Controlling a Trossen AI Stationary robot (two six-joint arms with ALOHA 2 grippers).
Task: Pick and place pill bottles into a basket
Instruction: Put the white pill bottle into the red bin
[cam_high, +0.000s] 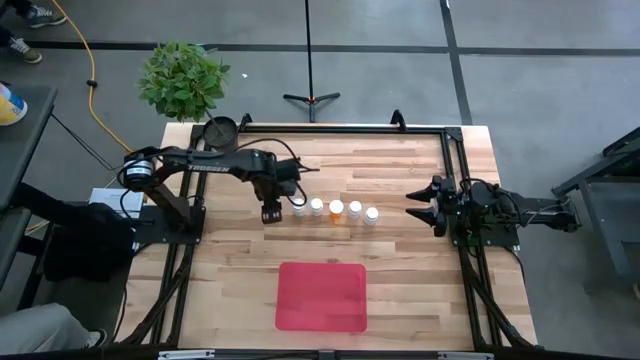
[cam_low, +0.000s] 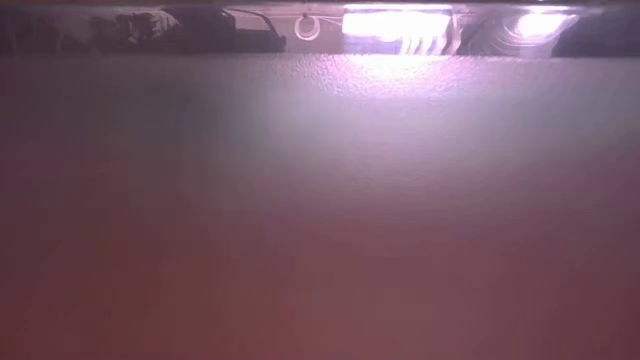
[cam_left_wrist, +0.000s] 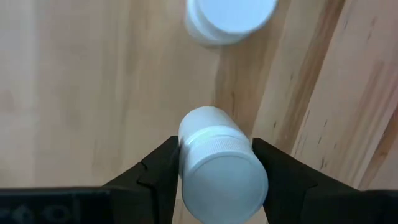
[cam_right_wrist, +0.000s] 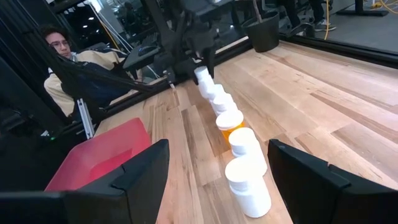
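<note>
My left gripper (cam_high: 272, 212) is shut on a white pill bottle (cam_left_wrist: 219, 163) at the left end of a row of pill bottles on the wooden table. The rest of the row stands upright to its right (cam_high: 299, 207) (cam_high: 316, 206) (cam_high: 355, 209) (cam_high: 371, 214), with an orange-bodied one (cam_high: 336, 208) in the middle. The red basket (cam_high: 322, 296) lies flat nearer the front edge. My right gripper (cam_high: 425, 205) is open and empty at the table's right, pointing along the row (cam_right_wrist: 239, 155). My left gripper pinches the white bottle between its two fingers (cam_left_wrist: 160, 169), at the ribbed side of its cap (cam_left_wrist: 188, 155) and the shoulder just below. The fingers come from above, pointing down. The cap top faces the wrist camera. Whether the bottle's base is off the table I cannot tell.
A small dark pot (cam_high: 220, 130) and a green plant (cam_high: 183, 78) stand at the far left corner. A black frame (cam_high: 455, 150) borders the table's far and right sides. A person (cam_right_wrist: 62, 46) sits beyond the table's left. The low view shows only a blurred reddish surface (cam_low: 320, 220).
</note>
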